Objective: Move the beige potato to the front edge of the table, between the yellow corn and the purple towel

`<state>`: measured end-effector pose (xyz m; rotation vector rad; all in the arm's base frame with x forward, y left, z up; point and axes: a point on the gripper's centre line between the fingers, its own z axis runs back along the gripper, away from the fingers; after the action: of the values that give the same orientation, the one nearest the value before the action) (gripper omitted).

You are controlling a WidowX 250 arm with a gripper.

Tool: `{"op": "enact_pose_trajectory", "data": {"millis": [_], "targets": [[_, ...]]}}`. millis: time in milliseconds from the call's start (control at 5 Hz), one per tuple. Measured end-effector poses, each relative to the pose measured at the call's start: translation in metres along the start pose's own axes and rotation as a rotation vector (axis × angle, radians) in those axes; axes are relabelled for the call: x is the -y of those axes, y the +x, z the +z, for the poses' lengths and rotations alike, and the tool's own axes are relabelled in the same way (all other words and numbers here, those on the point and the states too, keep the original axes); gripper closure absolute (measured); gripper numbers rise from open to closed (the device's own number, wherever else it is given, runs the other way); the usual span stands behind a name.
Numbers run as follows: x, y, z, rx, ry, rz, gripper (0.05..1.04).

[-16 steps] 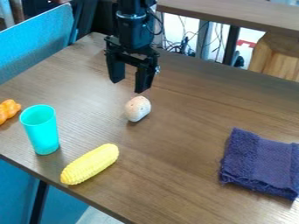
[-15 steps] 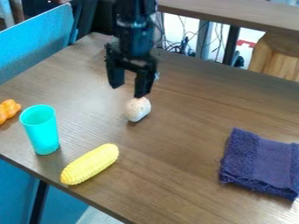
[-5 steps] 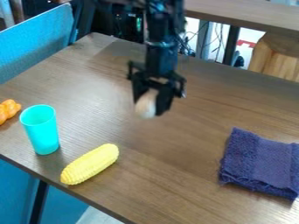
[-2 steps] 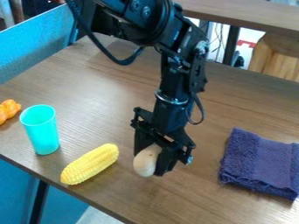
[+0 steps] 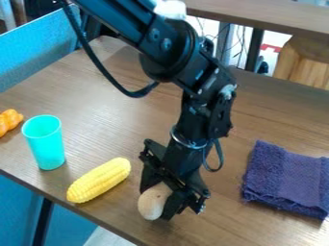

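The black gripper [image 5: 160,196] is low over the front part of the table, right of the corn, shut on a pale, potato-like object [image 5: 153,202]. That object sits between the two fingers, its lower end sticking out beneath them; whether it touches the tabletop I cannot tell. A yellow corn cob [image 5: 99,180] lies just to the left. Farther left stands an upright turquoise cup [image 5: 45,142]. On the right a folded purple cloth [image 5: 286,180] lies flat on the wooden table [image 5: 212,226].
An orange lumpy object [image 5: 9,120] rests at the table's left edge. The table's front edge runs diagonally below the cup, the corn and the gripper. Behind the table are a blue panel [image 5: 40,45], cables and a second wooden surface [image 5: 257,13].
From its place near the table's middle, the pale object was taken hold of by the gripper and carried toward the front edge. Cup, corn and cloth have stayed put.
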<state>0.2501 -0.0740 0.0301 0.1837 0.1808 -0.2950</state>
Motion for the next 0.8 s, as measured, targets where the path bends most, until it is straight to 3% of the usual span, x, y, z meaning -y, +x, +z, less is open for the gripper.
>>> {"op": "enact_pose_trajectory", "data": {"millis": [200, 400, 600, 800], "targets": [[0.001, 0.002, -0.011, -0.031, 0.025, -0.025, 0.431], [0.003, 0.007, -0.011, -0.03, 0.018, -0.05, 0.355], [0.001, 0.011, -0.009, -0.015, 0.03, -0.054, 0.156], [0.007, -0.001, 0.011, 0.027, -0.047, -0.07, 0.09]]}}
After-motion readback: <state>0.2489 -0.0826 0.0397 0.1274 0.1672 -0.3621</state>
